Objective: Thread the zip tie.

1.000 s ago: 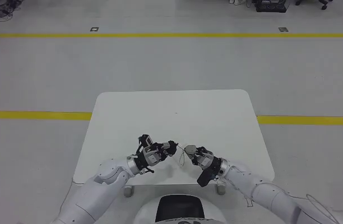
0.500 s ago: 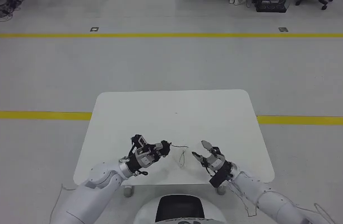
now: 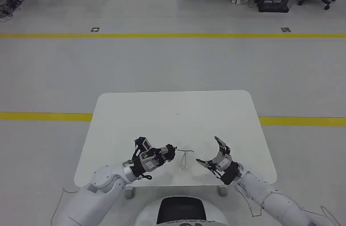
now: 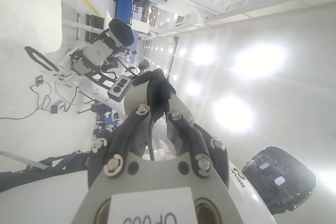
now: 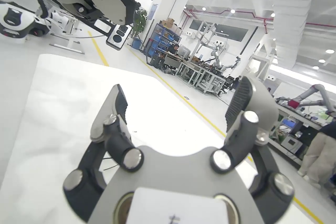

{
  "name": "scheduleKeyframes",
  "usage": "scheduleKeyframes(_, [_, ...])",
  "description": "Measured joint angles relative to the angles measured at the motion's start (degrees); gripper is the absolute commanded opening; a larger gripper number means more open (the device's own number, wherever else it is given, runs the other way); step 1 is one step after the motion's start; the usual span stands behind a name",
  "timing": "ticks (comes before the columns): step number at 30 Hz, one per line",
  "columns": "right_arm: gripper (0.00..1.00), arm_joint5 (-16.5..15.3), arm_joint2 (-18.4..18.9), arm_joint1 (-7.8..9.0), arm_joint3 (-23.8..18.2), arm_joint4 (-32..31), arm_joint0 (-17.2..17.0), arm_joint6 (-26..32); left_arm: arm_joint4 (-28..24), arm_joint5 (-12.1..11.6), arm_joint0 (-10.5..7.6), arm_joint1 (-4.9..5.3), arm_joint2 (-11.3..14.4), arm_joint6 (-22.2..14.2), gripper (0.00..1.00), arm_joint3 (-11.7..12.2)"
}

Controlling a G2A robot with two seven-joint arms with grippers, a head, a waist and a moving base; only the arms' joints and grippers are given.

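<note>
Black zip tie [image 3: 184, 150] seemingly pinched in closed left fingers [image 3: 169, 151], right fingers [image 3: 220, 142] spread, empty

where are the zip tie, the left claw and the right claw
zip tie [image 3: 185, 150], top view, on its thin dark strand
left claw [image 3: 171, 151], top view, at its closed fingertips
right claw [image 5: 181, 86], right wrist view, midway between its open fingertips

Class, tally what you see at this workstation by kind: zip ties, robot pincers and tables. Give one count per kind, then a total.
zip tie: 1
pincers: 2 (left pincer shut on the zip tie, right pincer open)
table: 1
Total: 4
</note>
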Motion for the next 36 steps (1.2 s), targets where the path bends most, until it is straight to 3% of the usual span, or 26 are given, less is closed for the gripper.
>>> scheduleKeyframes(10, [1.00, -19.76, 5.69, 2.18, -1.81, 5.93, -3.20, -1.71, 0.36, 1.10, 2.10, 0.47, -1.12, 1.04, 0.00, -4.52])
scheduleKeyframes(15, [1.00, -19.68, 3.84, 2.84, -3.25, 13.22, -4.12, 0.75, 0.09, 2.31, 2.58, 0.70, -2.26, 2.31, 0.00, -5.68])
scheduleKeyframes(22, [1.00, -19.70, 3.90, 2.82, -3.21, 11.88, -4.08, 0.35, -0.52, 2.69, 2.44, 0.62, -2.00, 2.68, 0.00, -5.64])
scheduleKeyframes(25, [1.00, -19.70, 3.90, 2.82, -3.21, 11.89, -4.08, 0.35, -5.47, 5.38, 1.59, 0.46, -1.91, 1.18, 0.00, -4.92])
scheduleKeyframes(31, [1.00, -19.70, 3.90, 2.82, -3.21, 11.89, -4.08, 0.35, -12.95, 10.55, -0.21, 0.71, -4.19, -4.12, 0.00, -2.84])
scheduleKeyframes(36, [1.00, -19.70, 3.90, 2.82, -3.21, 11.89, -4.08, 0.35, -13.71, 11.19, -0.30, 0.80, -4.74, -4.86, 0.00, -2.68])
